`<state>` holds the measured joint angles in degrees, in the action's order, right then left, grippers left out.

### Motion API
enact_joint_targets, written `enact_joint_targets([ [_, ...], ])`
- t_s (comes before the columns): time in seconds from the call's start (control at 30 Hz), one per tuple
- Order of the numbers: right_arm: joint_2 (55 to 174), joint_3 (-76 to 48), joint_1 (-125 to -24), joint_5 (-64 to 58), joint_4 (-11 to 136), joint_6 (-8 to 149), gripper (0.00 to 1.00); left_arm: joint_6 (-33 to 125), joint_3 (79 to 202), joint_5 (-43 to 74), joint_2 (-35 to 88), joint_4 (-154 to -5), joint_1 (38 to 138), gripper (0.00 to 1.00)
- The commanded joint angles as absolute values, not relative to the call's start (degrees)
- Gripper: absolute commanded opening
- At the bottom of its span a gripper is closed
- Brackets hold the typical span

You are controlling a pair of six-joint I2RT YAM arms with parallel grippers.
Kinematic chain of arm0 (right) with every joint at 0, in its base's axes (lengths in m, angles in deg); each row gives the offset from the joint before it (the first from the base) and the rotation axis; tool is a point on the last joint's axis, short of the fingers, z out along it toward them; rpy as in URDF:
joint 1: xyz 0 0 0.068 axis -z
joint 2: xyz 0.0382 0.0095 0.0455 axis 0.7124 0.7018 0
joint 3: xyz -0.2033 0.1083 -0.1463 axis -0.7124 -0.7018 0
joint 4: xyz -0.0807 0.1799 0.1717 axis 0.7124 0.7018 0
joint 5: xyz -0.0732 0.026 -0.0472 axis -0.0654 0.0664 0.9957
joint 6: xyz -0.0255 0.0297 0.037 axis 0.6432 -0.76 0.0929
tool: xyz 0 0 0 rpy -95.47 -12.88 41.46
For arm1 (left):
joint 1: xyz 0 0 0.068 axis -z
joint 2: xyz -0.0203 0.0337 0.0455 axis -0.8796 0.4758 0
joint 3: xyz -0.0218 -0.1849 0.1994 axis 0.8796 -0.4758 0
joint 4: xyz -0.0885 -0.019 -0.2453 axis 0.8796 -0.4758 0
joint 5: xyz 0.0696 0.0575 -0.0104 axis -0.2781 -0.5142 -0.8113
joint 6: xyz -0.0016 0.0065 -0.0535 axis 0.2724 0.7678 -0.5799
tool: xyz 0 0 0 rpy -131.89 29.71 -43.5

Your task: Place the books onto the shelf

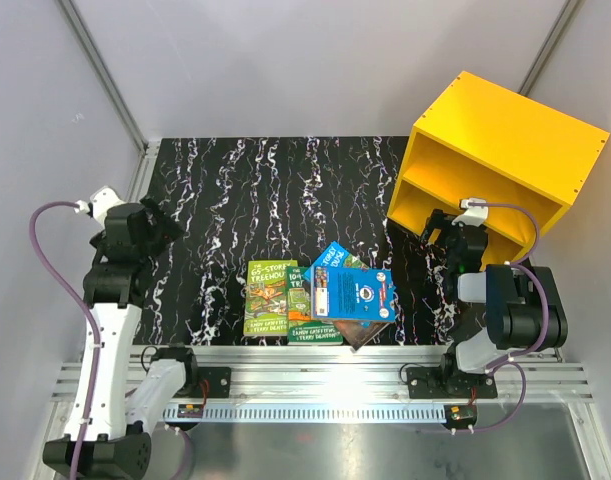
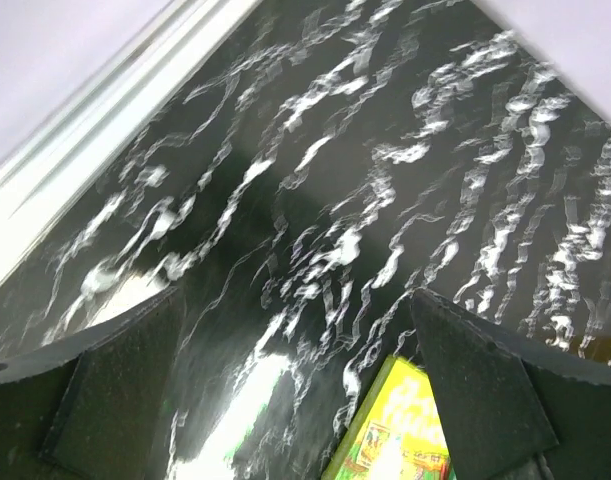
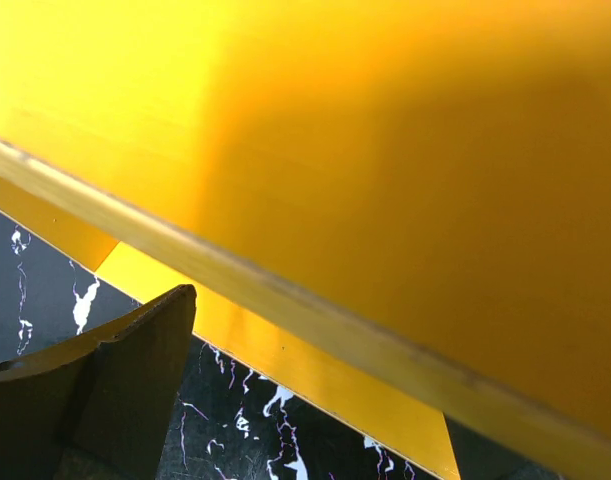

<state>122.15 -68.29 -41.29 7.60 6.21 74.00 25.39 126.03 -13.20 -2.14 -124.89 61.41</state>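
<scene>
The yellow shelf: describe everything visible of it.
The shelf is a bright yellow, matte, boxy unit, seemingly painted board, open at the front, with one horizontal divider making two compartments. It stands upright at the far right of the black marbled table, turned at an angle so its opening faces the near left. Nothing shows inside either compartment. The right gripper, open, sits just before the lower compartment, partly hiding it; contact cannot be judged.

From above and behind, I look down on the whole table (image 1: 235, 200). My left wrist view looks across it from well above; my right wrist view sits hard against the shelf (image 3: 385, 150).
</scene>
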Motion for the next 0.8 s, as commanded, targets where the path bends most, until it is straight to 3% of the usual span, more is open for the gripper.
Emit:
enact_joint_targets([
  [0.0,122.1,-67.3,-41.1,6.7,4.5,74.7,1.00,19.2,129.4,-17.6,-1.3,-136.3,61.3,0.99],
  [0.17,122.1,-67.3,-41.1,6.7,4.6,74.7,1.00,28.4,125.8,-7.8,-5.0,-133.8,61.3,0.99],
  [0.43,122.1,-67.3,-41.1,6.6,4.4,74.6,1.00,31.0,119.6,-3.1,-19.8,-129.7,62.5,0.99],
  [0.53,122.1,-67.3,-41.1,6.7,4.5,74.7,1.00,25.3,120.5,-7.2,-21.1,-136.0,62.7,0.99],
  [0.77,122.1,-67.3,-41.1,6.7,4.4,74.7,1.00,27.4,118.9,3.7,-20.5,-137.5,64.1,0.99],
])
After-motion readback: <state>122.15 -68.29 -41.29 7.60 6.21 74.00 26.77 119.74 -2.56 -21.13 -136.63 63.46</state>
